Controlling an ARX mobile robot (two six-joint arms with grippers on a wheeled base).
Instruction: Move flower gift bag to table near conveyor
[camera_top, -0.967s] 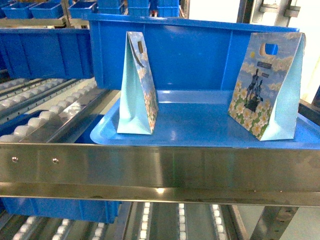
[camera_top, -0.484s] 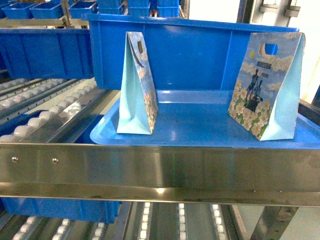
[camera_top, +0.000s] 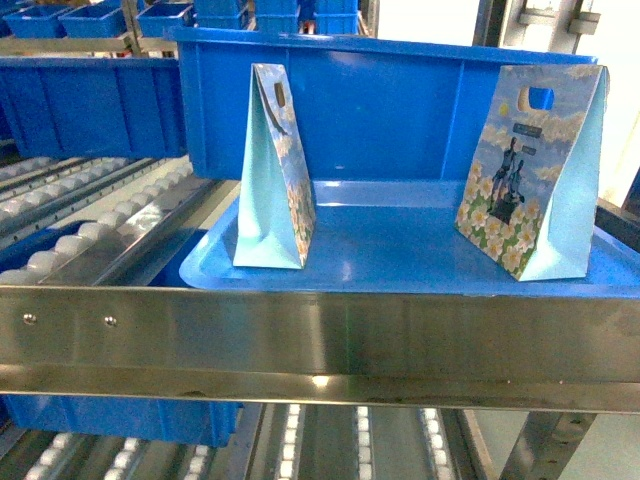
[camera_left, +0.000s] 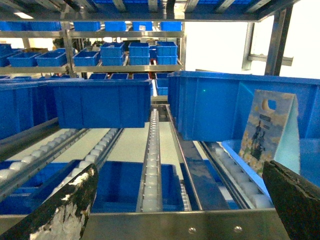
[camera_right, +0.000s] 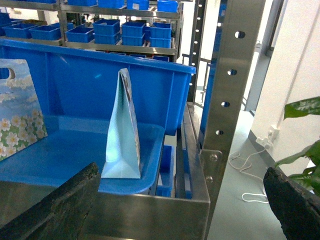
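Head view: two flower gift bags stand upright on a blue tray that rests on the conveyor, behind its steel front rail. Taking the tray as landmark, the left bag stands at the tray's left front corner, turned edge-on so its pale blue gusset faces the robot. The right bag stands at the tray's right end, printed face toward the robot, cut-out handle at the top. A deep blue bin stands just behind both. The table is not in any view.

Left wrist view: the left gripper has its jaws spread wide with nothing between them. It sits low before the rail, left of the tray, and one bag lies ahead and to its right.

Right wrist view: the right gripper is likewise spread and empty. One bag stands directly ahead at the tray's right front corner, narrow edge toward it, with the other bag farther left.

Judgement: each bag's long axis is vertical, and the right arm is the nearer to the right-end bag.
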